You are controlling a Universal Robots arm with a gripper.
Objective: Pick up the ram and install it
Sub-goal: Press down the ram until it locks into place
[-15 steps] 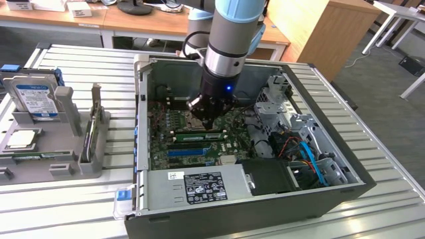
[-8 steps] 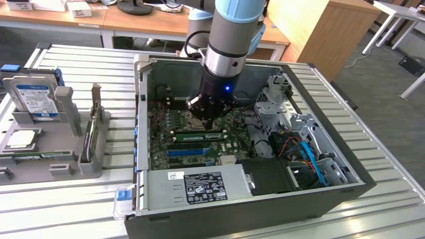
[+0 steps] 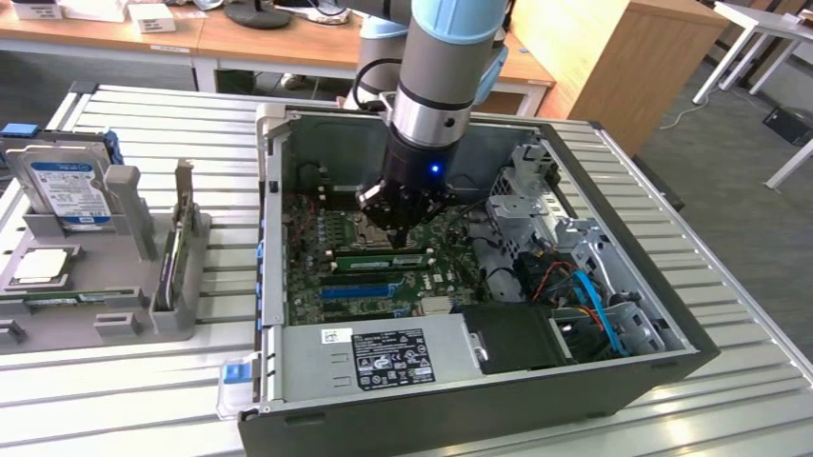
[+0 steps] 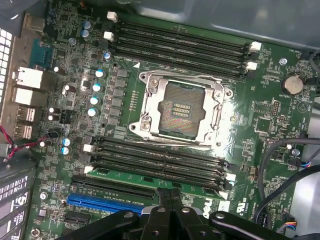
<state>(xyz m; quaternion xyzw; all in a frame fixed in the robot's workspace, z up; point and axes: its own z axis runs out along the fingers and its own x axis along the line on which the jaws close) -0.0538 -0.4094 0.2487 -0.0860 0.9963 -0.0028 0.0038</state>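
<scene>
The ram (image 4: 135, 176) is a long green stick lying in the memory slot closest to the blue slot connector (image 4: 107, 202), beside the CPU socket (image 4: 180, 107). In the exterior view the ram (image 3: 377, 255) sits low on the motherboard inside the open computer case (image 3: 661, 367). My gripper (image 4: 170, 196) is shut, its two black fingertips pressed together and resting on the ram's upper edge near its middle. Seen from outside, the gripper (image 3: 404, 242) points straight down into the case.
Black empty memory slots (image 4: 180, 45) lie on the far side of the socket. A power supply (image 3: 381, 357) and cables (image 3: 591, 295) crowd the case's near and right parts. A grey fixture (image 3: 109, 286) with a hard drive (image 3: 64, 190) stands at the exterior view's left.
</scene>
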